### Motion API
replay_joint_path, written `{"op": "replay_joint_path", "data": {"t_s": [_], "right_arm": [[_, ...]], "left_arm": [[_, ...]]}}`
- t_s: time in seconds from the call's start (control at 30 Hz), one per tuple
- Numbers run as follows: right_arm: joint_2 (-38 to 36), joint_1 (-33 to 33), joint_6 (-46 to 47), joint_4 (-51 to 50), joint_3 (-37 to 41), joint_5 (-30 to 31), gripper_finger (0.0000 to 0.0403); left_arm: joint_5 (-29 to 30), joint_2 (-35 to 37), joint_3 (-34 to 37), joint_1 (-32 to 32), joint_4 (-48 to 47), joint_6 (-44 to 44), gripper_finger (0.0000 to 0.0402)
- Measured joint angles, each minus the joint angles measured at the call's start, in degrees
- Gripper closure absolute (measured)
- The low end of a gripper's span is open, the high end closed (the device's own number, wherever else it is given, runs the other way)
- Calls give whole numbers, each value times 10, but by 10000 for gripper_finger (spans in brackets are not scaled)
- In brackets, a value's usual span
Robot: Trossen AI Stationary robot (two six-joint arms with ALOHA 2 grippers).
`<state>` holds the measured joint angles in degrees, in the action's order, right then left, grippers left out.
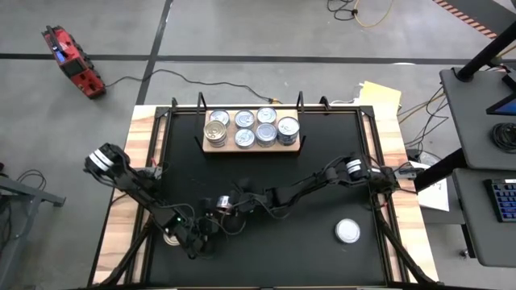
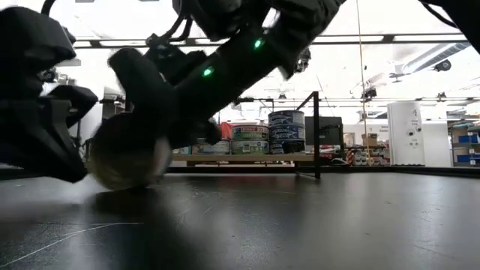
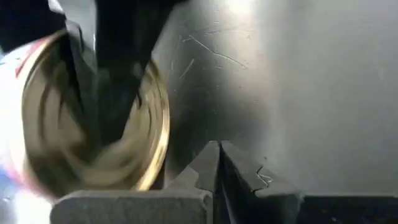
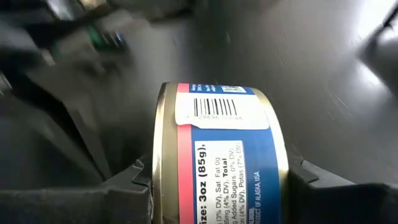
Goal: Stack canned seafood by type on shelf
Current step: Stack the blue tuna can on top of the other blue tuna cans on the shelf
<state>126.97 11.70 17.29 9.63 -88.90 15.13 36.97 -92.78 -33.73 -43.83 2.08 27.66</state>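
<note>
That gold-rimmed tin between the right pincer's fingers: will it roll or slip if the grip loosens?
Likely yes. The tin lies on its side, so its round wall would probably roll on the flat table. Its glossy label looks slippery. The right pincer should squeeze squarely.

The floor (image 1: 266,32) is grey concrete, crossed by dark seam lines. On it at the far left lies a red tool case (image 1: 72,60), with a black cable (image 1: 173,76) trailing from it toward the table. A yellow cord (image 1: 367,12) coils at the far edge. To the right stands a dark desk (image 1: 476,105) carrying a keyboard (image 1: 501,200). Across the room, bright ceiling lights (image 2: 390,37) glare, and white cabinets (image 2: 409,133) and shelving (image 2: 465,146) line the far right.
</note>
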Motion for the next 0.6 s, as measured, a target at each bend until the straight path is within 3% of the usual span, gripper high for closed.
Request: {"op": "replay_joint_path", "data": {"t_s": [0.2, 0.3, 0.47, 0.6], "right_arm": [[-66, 0, 29, -180, 10, -1, 228], [-99, 0, 39, -216, 30, 3, 228], [-154, 0, 48, -179, 101, 3, 228], [-204, -2, 63, -45, 197, -21, 228]], "left_arm": [[3, 20, -55, 0, -88, -38, 402], [30, 24, -79, -2, -93, -91, 401], [116, 25, -110, -4, -98, -173, 401], [179, 26, -125, -4, -105, -238, 402]]}}
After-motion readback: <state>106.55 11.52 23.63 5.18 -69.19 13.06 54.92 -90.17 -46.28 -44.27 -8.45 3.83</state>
